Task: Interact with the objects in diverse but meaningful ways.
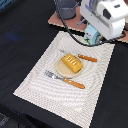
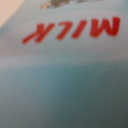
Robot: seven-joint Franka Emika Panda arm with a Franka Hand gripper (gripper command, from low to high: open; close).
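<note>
The pale blue-white carton (image 1: 92,35) is at the far edge of the striped cloth (image 1: 45,80) and fills the wrist view (image 2: 64,75), where its red "MILK" lettering shows very close. My gripper (image 1: 100,28) is right at the carton's top; its fingers are hidden, so I cannot tell whether they are open or shut. The ridged yellow-orange block (image 1: 71,62) lies on the tan round plate (image 1: 62,69) mid-cloth. An orange-handled fork (image 1: 66,80) and knife (image 1: 84,57) flank the plate. The tomato and sausage are out of view.
A grey pot (image 1: 67,7) stands at the back on a pinkish-brown board (image 1: 59,20). A black cable (image 1: 75,39) loops from the arm over the cloth's far edge. Dark tabletop (image 1: 20,35) surrounds the cloth.
</note>
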